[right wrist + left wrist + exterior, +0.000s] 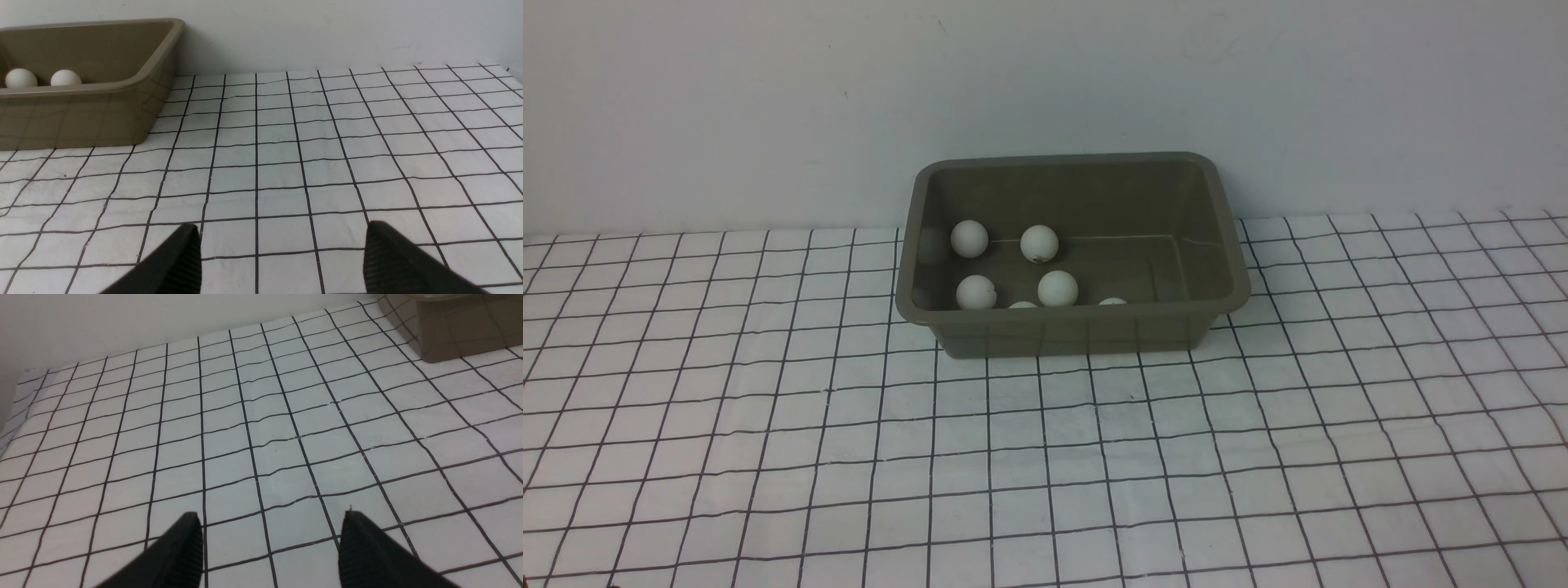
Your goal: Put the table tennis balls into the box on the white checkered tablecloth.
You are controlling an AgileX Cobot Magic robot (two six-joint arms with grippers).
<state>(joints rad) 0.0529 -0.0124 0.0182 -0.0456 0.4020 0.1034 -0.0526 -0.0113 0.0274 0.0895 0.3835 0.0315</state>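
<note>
Table tennis balls [1058, 288]: six counted in the front view, all inside the box [1225, 245], none visible loose on the white checkered tablecloth [1045, 457] in any view. Four show whole, gathered toward the robot's left half of the box floor; two more show only as white caps above the near rim. Box: olive-grey, upright, long axis running left to right across your front view, set at the far middle of the cloth against the wall. Left gripper [271, 549]: fingers spread apart, nothing between them, only bare cloth ahead; a corner of the box wall [457, 339] sits well apart from it, ahead and across toward the right arm. Right gripper [282, 261]: fingers likewise spread and empty, the box [81, 118] well apart, ahead and across toward the left arm, with two balls [21, 78] peeking over its rim. Neither arm shows in the front view, so both sit back from the box, one to each side; you cannot call either clearly nearer. Relation that matters for you: every ball in view lies forward of both grippers and already within the walls, so by the look of it no pick remains. Judgement: task appears finished, unless a ball lies outside all three views; check the cloth edges before you move either arm.
</note>
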